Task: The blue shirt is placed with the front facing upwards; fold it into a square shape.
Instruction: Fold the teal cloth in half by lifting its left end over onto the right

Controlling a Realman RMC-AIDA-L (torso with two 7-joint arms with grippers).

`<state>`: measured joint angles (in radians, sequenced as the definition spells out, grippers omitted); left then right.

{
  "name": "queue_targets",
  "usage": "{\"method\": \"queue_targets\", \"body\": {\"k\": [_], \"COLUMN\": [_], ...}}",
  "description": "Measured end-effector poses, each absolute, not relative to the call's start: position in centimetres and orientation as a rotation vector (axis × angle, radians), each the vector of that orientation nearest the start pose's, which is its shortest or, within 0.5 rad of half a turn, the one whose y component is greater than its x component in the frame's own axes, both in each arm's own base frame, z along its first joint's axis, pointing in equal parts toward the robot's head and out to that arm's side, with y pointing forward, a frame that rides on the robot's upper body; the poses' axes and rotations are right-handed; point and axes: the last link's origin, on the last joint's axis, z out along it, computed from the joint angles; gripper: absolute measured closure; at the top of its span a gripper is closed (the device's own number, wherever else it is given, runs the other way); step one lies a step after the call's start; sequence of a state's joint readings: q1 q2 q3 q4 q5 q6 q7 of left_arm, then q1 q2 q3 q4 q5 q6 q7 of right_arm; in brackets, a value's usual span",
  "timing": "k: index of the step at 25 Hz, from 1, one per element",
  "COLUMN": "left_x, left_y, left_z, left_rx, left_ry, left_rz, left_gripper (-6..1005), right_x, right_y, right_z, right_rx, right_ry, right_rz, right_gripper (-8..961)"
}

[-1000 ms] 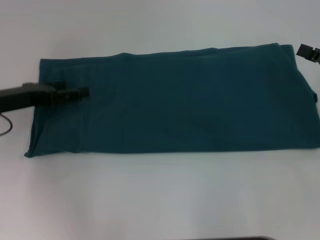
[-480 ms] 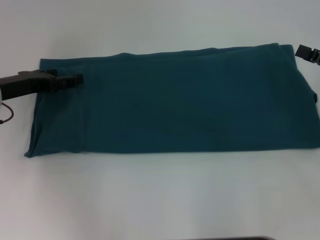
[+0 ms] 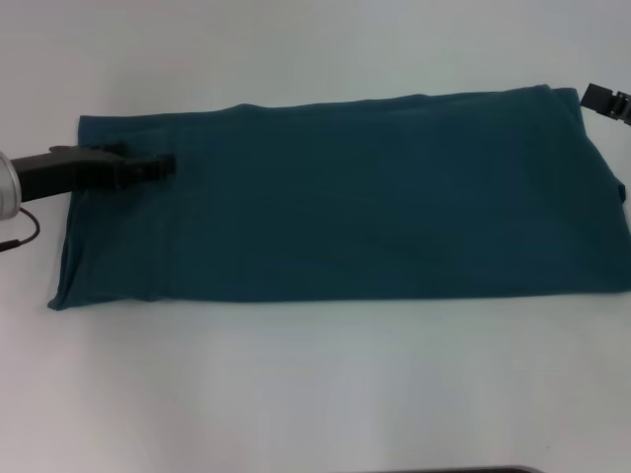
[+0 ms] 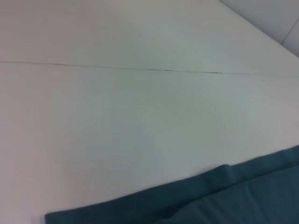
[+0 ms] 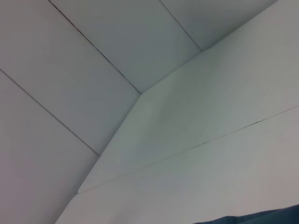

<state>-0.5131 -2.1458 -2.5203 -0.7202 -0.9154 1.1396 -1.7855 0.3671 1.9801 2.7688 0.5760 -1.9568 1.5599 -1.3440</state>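
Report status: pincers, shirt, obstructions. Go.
Left pincer over the blue shirt's left end. Right pincer at its far right corner. Shirt lies as a long flat band on the white table. Nothing in the way.

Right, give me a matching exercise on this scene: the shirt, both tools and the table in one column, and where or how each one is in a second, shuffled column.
Things:
1. blue shirt
2. left tool
3. right tool
4. white table

States:
A. at the picture's right edge, beside the shirt's far right corner
B. bare surface under everything
C. folded into a long band, plain side up
D. over the shirt's left end

Pairs: 1-C, 2-D, 3-A, 4-B
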Motion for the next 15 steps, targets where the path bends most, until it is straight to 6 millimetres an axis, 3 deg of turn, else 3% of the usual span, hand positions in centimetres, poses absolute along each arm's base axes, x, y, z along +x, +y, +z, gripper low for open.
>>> {"method": "queue_targets", "body": {"k": [8,15], "left_x": [-31.7,-31.2], "left_y": [35.5,35.0], "left_z": [-0.8,0.8], "left_rx": [-2.273,-2.288], "left_ry": [-1.186,-1.186], "left_rz": [-0.377,-0.423], "left_gripper": [63,63], "right_x": [34.9,34.8], "right_y": [29.5,29.5], "right_z": [7.1,7.2], "right_rx": [-2.102,-2.103], "right_ry": [1.399,1.395], "right_rz": [0.977,0.978], "right_gripper": [191,190]}}
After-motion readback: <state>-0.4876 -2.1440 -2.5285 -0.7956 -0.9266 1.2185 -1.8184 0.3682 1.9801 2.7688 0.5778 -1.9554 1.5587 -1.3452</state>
